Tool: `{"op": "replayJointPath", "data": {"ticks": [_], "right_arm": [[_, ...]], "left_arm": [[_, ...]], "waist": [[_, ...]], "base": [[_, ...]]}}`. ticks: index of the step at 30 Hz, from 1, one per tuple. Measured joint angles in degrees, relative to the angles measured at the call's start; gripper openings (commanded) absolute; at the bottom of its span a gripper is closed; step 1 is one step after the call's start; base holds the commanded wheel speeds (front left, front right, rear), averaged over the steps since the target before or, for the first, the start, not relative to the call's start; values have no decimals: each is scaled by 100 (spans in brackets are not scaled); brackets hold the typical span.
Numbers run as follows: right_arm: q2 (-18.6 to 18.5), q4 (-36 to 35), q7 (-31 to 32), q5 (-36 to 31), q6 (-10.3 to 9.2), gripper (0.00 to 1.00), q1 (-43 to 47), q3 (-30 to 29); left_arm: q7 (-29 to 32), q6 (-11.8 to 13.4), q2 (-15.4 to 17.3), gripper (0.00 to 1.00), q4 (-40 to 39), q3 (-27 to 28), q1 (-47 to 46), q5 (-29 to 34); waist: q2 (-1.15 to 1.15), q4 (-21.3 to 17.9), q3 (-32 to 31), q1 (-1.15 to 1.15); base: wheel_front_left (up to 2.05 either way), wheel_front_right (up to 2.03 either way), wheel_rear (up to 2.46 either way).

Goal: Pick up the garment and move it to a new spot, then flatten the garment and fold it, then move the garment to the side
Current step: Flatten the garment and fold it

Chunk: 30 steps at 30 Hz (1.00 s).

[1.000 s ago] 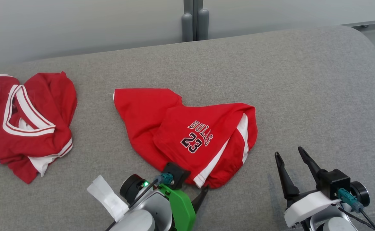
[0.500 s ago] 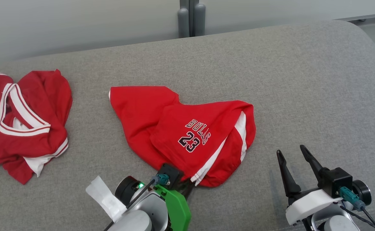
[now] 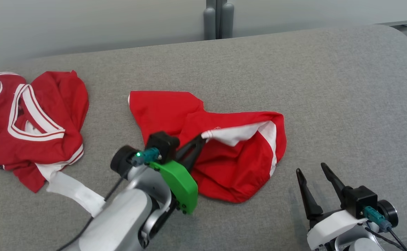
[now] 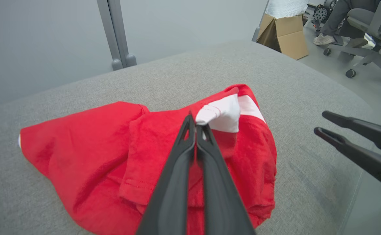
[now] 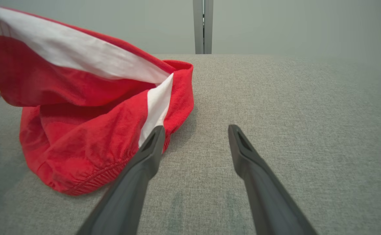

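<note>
On the cushion (image 3: 329, 87), the garment (image 3: 238, 164), judged limp and light, is pinched at its white-striped hem by the left gripper (image 3: 202, 137), the right gripper (image 3: 310, 168) being spread.

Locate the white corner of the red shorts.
Head view, centre: the white corner is pinched in the left tool, held above the shorts, right of the crumpled jersey.

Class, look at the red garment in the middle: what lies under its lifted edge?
Red lower layer of the same garment, gathered hem showing; the grey surface beneath is covered.
</note>
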Motion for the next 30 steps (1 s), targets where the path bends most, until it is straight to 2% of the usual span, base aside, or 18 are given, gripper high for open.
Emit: {"op": "replayJointPath", "data": {"ticks": [7, 15, 22, 30], "right_arm": [[43, 393, 0, 170, 111, 100, 49, 255], [129, 1102, 0, 1066, 301, 100, 40, 653], [127, 1296, 166, 1901, 355, 100, -119, 1082], [92, 1277, 584, 2896, 354, 100, -660, 1483]], "left_arm": [[-120, 93, 197, 0, -554, 614, -497, -78], [120, 144, 724, 0, -614, 1015, -769, -94], [444, 145, 1009, 0, -679, 1025, -774, -129], [664, 145, 1096, 0, -829, 1023, -772, -189]], "waist": [[0, 248, -29, 0], [0, 316, -117, 0], [0, 198, -114, 0], [0, 193, -97, 0]], "base": [[0, 0, 0], [0, 0, 0], [0, 0, 0], [0, 0, 0]]}}
